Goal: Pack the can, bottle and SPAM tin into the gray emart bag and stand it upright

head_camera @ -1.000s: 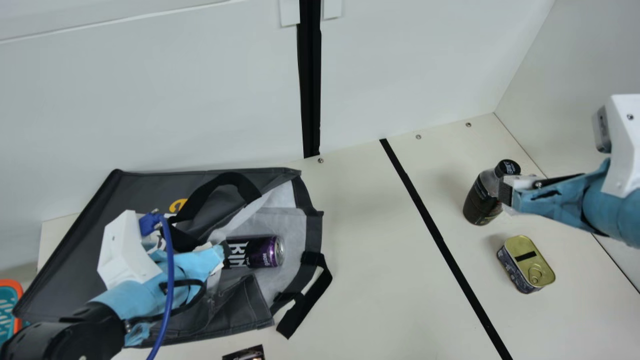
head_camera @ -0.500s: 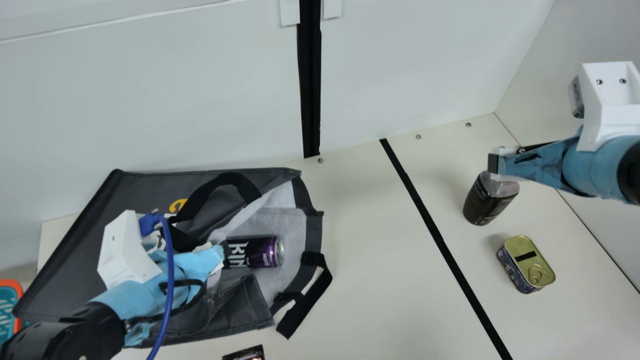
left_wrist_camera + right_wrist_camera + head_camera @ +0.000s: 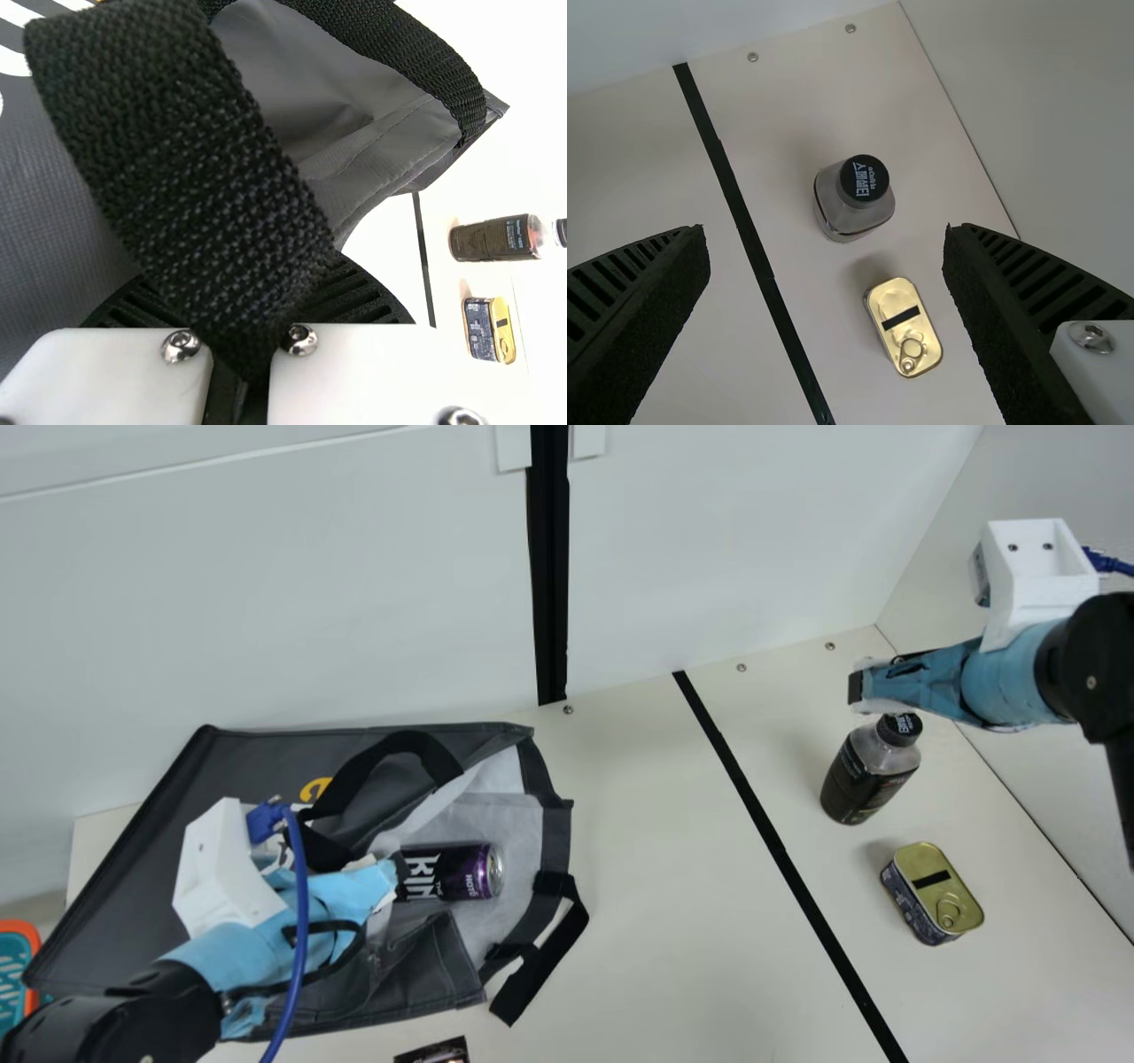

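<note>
In the main view, the bag (image 3: pixel 257 766) lay flat at eight o'clock. The can (image 3: pixel 452 872) was on its side in the bag's mouth, at seven to eight o'clock, near the left gripper (image 3: pixel 392 877), which was clenched on a black strap (image 3: pixel 186 177). At three o'clock the bottle (image 3: pixel 864 779) stood upright, the tin (image 3: pixel 932 893) near it at its five o'clock, pull-tab up. The right gripper (image 3: pixel 858 688), at the bottle's twelve o'clock, was released, its fingers (image 3: pixel 1010 336) wide apart.
</note>
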You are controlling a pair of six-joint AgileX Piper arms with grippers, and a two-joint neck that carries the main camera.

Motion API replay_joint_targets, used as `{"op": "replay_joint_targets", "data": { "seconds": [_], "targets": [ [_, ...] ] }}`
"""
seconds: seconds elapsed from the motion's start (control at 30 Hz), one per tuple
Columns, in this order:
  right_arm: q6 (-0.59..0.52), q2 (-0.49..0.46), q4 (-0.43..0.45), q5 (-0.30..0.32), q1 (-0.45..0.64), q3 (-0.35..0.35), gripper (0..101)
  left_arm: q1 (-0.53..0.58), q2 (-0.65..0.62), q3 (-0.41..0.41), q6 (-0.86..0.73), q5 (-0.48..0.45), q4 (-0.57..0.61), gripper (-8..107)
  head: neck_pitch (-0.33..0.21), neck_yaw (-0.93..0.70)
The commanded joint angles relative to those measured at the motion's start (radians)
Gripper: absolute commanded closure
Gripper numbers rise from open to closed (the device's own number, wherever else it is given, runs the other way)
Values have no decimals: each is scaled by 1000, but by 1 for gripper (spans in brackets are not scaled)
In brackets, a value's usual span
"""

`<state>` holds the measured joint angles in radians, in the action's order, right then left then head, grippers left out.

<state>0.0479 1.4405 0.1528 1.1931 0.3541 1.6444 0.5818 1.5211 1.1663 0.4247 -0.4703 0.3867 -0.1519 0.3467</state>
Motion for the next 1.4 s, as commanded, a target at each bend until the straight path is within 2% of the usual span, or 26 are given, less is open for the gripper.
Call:
{"op": "replay_joint_targets", "data": {
  "seconds": [0.0,0.9,1.37],
  "targets": [
    [0,18,-3,-1,5,5,6,0,0,0,0,0,0,107,-23,2],
    [-25,253,-73,-11,89,105,6,0,0,0,0,0,0,107,-23,2],
    [-42,333,-83,-12,128,124,6,0,0,0,0,0,0,107,-23,2]
  ]
}}
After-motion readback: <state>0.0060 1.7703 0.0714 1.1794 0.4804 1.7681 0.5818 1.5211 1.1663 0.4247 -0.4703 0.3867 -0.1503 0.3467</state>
